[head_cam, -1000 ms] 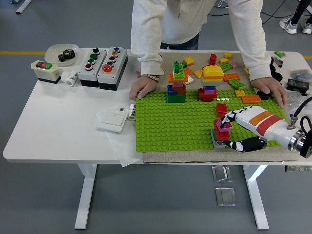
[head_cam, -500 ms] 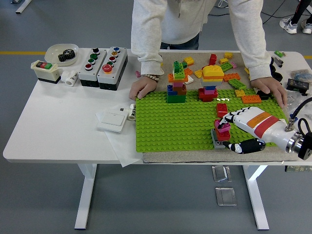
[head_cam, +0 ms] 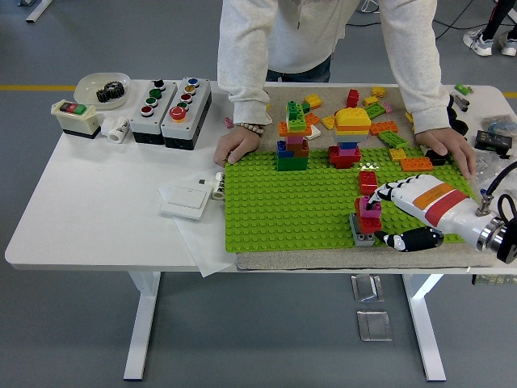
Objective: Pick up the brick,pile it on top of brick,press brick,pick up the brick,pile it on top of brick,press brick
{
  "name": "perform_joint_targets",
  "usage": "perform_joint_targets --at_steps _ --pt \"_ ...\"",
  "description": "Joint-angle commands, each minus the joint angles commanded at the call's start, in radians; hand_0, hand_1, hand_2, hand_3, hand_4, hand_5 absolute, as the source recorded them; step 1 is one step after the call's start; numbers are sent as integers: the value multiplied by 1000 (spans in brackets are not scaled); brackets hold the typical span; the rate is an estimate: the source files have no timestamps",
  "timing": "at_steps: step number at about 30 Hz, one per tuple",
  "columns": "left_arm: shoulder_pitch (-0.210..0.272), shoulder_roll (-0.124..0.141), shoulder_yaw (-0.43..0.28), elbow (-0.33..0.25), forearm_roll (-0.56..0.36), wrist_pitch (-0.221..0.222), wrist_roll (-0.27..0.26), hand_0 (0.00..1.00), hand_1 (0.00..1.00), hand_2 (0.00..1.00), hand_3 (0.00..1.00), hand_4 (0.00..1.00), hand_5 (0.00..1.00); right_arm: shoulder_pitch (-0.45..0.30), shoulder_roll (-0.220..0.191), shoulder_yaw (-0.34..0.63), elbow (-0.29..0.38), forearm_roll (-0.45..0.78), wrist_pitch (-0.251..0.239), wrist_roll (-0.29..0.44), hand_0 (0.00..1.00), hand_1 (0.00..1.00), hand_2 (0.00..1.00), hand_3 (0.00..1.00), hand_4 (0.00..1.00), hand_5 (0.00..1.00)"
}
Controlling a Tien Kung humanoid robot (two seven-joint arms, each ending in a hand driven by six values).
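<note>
The right hand (head_cam: 404, 212) rests its curled fingers (head_cam: 380, 194) on the pink brick (head_cam: 371, 207) topping the small stack (head_cam: 367, 220) near the green baseplate's (head_cam: 275, 210) front edge, apparently pressing it; next likely calls for fetching another brick.

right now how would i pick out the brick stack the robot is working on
On the green baseplate, look to its near right edge, where the robot hand reaches in. The stack sits at its fingertips: a grey base, red, then pink on top, shorter than the two towers at the far edge.
</note>
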Motion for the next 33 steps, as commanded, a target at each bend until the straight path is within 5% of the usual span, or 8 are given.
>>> perform_joint_targets --at_steps 33 --pt "-2 -1 -12 0 7 2 1 796 694 595 536 521 502 -15 -10 3 9 -2 -7 14 571 612 751 691 662 328"
